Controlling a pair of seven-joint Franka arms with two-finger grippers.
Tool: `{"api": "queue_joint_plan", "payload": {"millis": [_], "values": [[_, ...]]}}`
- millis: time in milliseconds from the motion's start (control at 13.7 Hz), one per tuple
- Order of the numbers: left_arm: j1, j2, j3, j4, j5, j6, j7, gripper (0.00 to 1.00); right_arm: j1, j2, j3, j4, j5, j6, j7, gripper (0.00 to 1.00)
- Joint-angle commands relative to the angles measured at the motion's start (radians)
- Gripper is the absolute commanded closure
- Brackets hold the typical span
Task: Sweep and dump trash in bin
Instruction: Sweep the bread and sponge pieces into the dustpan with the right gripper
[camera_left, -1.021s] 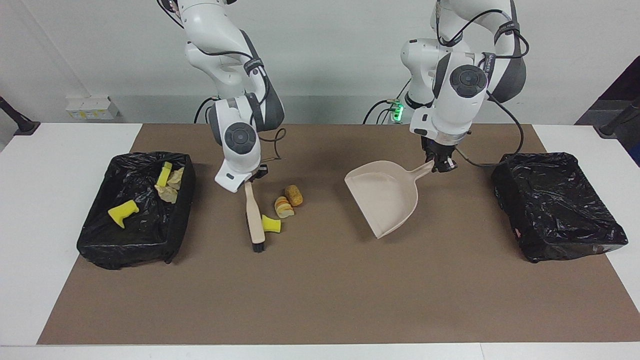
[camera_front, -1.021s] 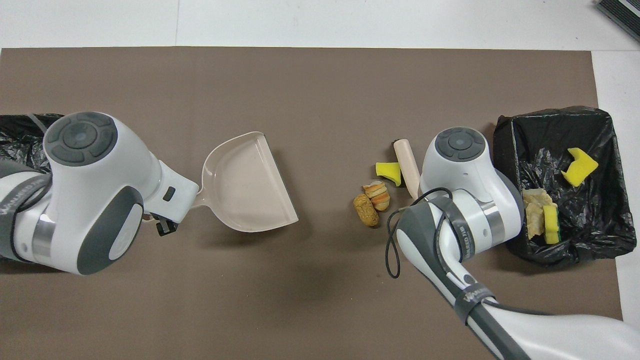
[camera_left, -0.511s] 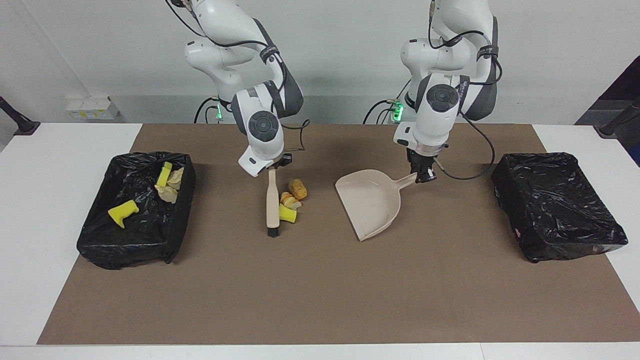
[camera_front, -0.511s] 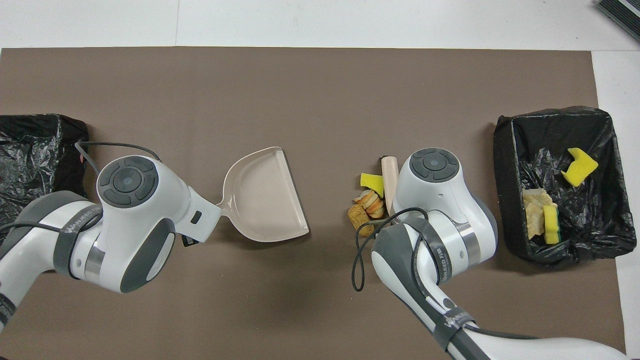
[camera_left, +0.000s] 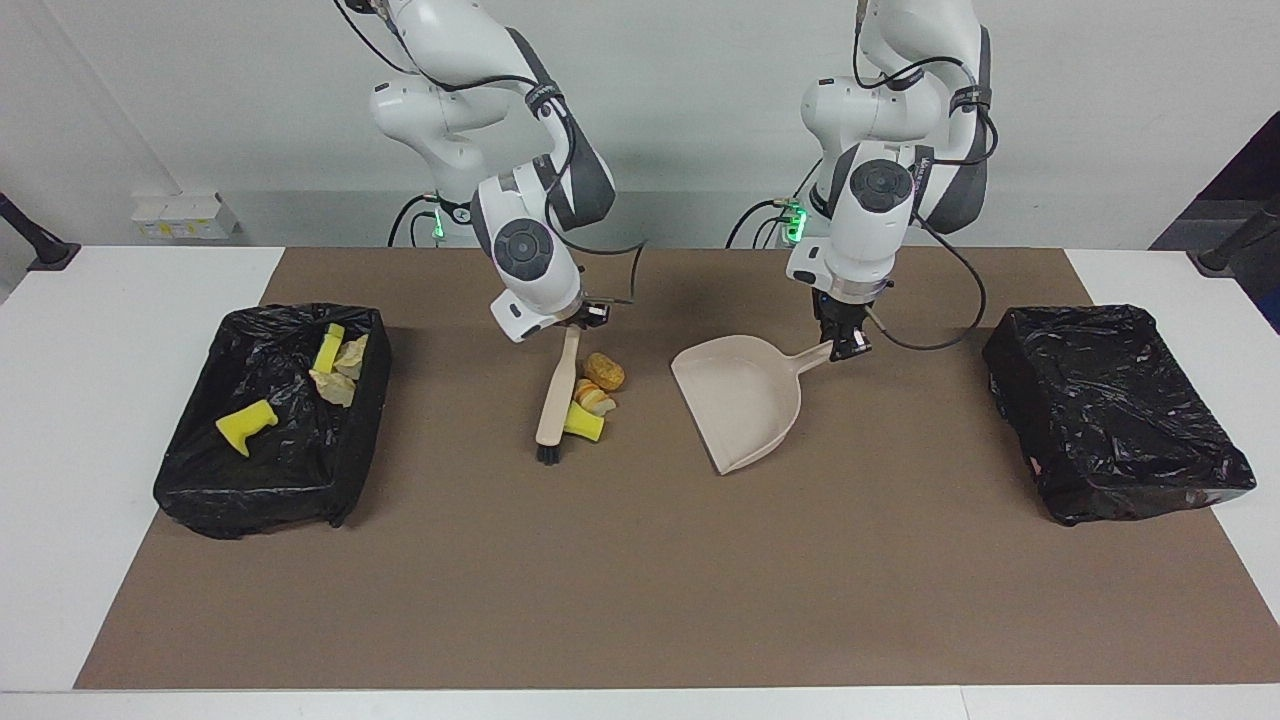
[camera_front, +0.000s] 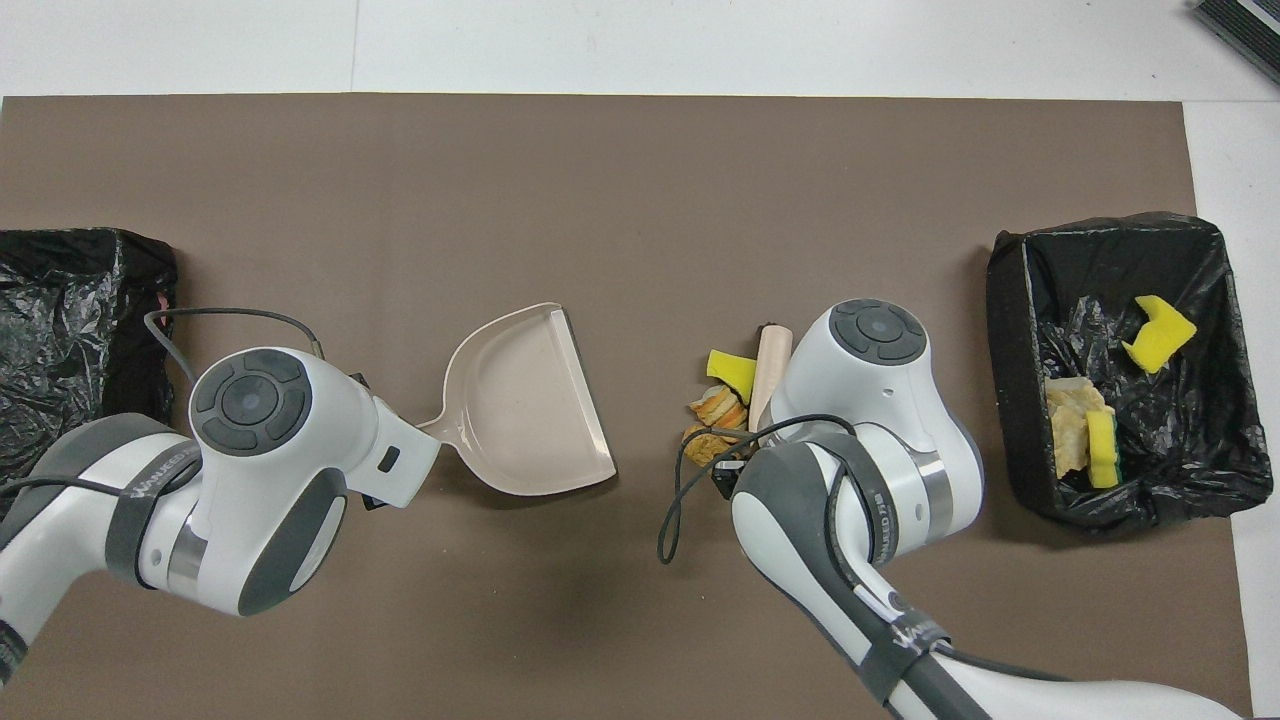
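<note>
Brown mat (camera_left: 640, 580) covers most of the table (camera_left: 120, 400). Two black-bagged bins sit on it, one at each arm's end.

Bin at the right arm's end (camera_left: 270, 420) holds four scraps: yellow foam chunk (camera_left: 245, 424), a yellow-green sponge piece (camera_left: 328, 348) and tan crumpled bits (camera_left: 340, 375) just beside it. Bin at the left arm's end (camera_left: 1115, 410) shows only black liner inside.

Dustpan (camera_left: 742, 395): beige, lying on the mat, mouth turned toward the brush and the trash pile. Left gripper (camera_left: 843, 345) is clamped on the tip of its handle, fingers closed tight on it. Pan body sits farther from the robots than that gripper, toward the right arm's end from it.

Brush (camera_left: 556, 400): beige handle, black bristle end down on the mat. Right gripper (camera_left: 580, 318) is closed on the handle's top end; in the overhead view the wrist hides the grip itself. Brush runs from the gripper away from the robots, slightly tilted.

Trash still on the mat, three pieces bunched right against the brush on the dustpan's side:
- corn-cob-like piece (camera_left: 604, 371), just below the right gripper, nearest to it
- striped bread-like roll (camera_left: 594, 398), next out
- yellow foam chunk on the mat (camera_left: 583, 424), touching the brush near the bristle end

Open mat gap between this pile and the dustpan mouth; the two are apart.
</note>
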Motion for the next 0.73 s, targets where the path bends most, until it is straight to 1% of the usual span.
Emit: {"api": "queue_joint_plan", "payload": {"millis": [0, 146, 292, 438, 583, 656], "values": [[-0.014, -0.039, 0.012, -0.041, 0.013, 0.027, 0.011, 1.0, 0.025, 0.091, 0.002, 0.084, 0.071, 0.055, 0.088, 1.0], [-0.014, -0.039, 0.012, -0.039, 0.013, 0.027, 0.01, 1.0, 0.082, 0.142, 0.001, 0.158, 0.121, 0.073, 0.156, 1.0], [-0.014, -0.039, 0.012, -0.039, 0.013, 0.027, 0.008, 1.0, 0.137, 0.156, 0.002, 0.172, 0.169, 0.142, 0.196, 1.0], [-0.014, -0.037, 0.012, -0.039, 0.013, 0.028, 0.005, 1.0, 0.209, 0.149, 0.002, 0.17, 0.181, 0.155, 0.201, 1.0], [-0.012, -0.037, 0.012, -0.039, 0.013, 0.028, 0.005, 1.0, 0.301, 0.129, 0.001, 0.172, 0.159, 0.148, 0.196, 1.0], [-0.012, -0.037, 0.012, -0.038, 0.013, 0.028, 0.005, 1.0, 0.328, 0.121, 0.001, 0.173, 0.146, 0.135, 0.188, 1.0]]}}
